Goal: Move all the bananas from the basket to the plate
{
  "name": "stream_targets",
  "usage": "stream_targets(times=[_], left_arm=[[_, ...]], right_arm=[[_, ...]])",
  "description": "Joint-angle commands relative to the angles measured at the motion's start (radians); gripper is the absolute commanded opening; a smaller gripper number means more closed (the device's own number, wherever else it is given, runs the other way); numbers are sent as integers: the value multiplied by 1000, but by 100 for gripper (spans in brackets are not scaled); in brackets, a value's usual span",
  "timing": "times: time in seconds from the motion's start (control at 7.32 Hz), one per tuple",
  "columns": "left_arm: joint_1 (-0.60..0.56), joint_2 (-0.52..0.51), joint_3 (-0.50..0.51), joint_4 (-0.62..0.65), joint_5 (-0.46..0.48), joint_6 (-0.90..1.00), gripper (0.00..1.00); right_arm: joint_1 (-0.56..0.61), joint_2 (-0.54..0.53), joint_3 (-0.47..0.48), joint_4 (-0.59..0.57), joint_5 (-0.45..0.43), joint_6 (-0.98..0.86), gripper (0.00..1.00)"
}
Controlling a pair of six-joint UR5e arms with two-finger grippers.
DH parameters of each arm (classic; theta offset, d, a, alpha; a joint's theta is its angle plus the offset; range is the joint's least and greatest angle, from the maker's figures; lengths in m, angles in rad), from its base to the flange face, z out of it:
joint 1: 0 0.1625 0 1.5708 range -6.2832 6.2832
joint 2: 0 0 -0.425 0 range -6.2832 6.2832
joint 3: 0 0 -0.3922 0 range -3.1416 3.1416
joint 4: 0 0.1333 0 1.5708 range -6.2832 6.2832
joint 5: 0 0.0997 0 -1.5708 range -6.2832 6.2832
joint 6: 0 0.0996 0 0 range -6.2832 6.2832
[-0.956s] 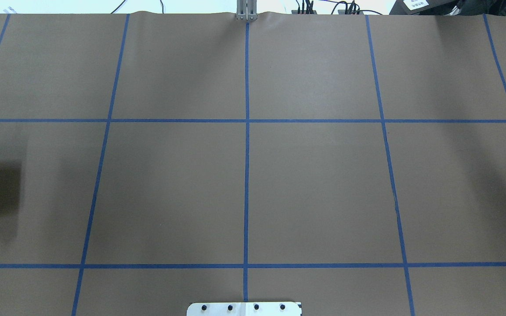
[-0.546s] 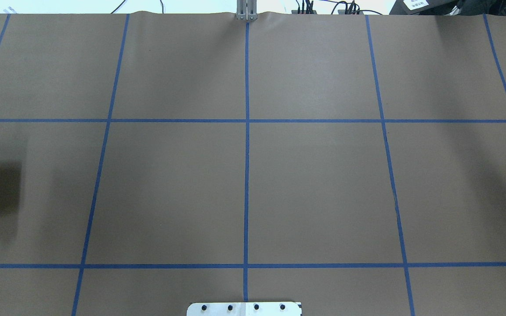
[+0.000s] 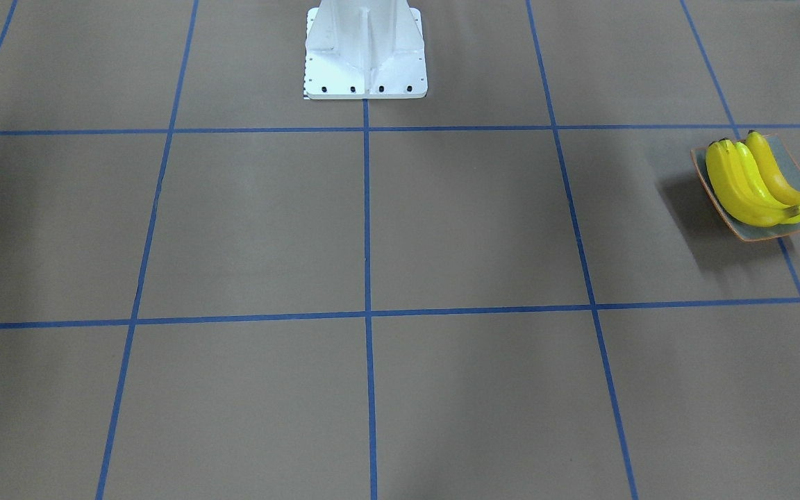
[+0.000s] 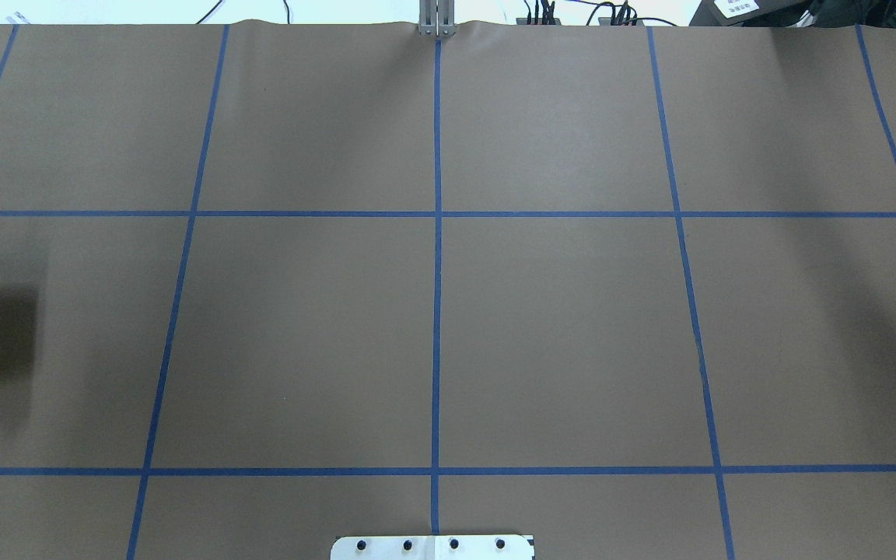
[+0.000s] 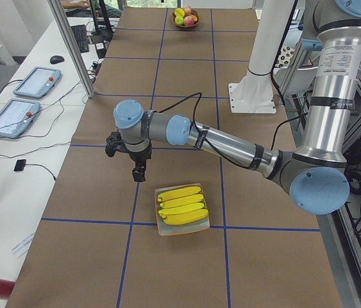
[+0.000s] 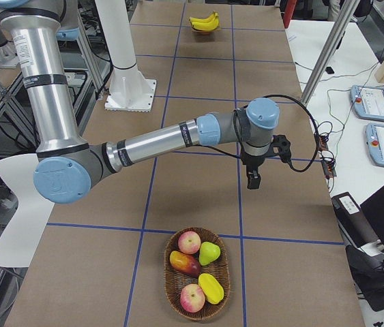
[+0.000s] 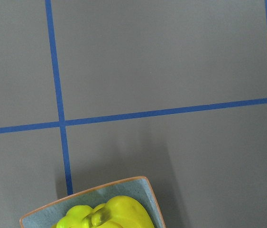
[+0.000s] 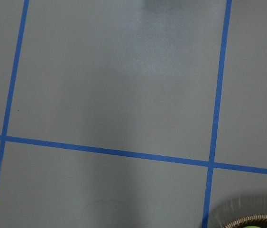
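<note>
From the table's left end, the four bananas (image 5: 181,204) lie side by side in the plate (image 5: 183,229). The left gripper (image 5: 139,174) hangs pointing down just beside the plate's far-left corner, touching nothing; I cannot tell from here whether its fingers are apart or together. From the opposite end, the right gripper (image 6: 253,179) hangs well apart from the plate, just beyond the basket (image 6: 168,279), and its fingers are likewise unreadable. The basket holds only apples and other fruit (image 6: 190,242), with no banana visible, so the transfer looks finished. The front-facing view shows all four bananas inside the plate's rim, stems at one end, and a dark sliver of the left gripper at the picture's edge close beside the plate. The overhead view catches only the plate's edge and a bit of yellow. The left wrist camera looks down past one plate corner, with the bananas heaped against it. The right wrist camera shows only the basket's rim. The likely trouble is the left arm's retreat. A low or sideways sweep could clip the upturned rim, shifting the plate or rolling a glossy banana over the shallow edge.
</note>
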Motion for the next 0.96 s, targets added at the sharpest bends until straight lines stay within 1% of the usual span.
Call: stream_targets(times=[0.0,0.27,0.41,0.68,0.82], left_arm=[[2,15,-20,0,-1,-6,99],[2,10,-34,-2,-7,-6,99],[4,10,-43,0,-9,-6,99],[8,13,-40,0,-9,-4,99],[8,15,4,-2,-7,3,99]], right_arm=[[0,-11,-1,0,-5,-1,100],[1,-29,4,0,-3,-1,100],[6,-75,58,1,-5,-1,100],[9,-126,92,6,-3,0,100],[9,-147,91,9,-5,-1,100]])
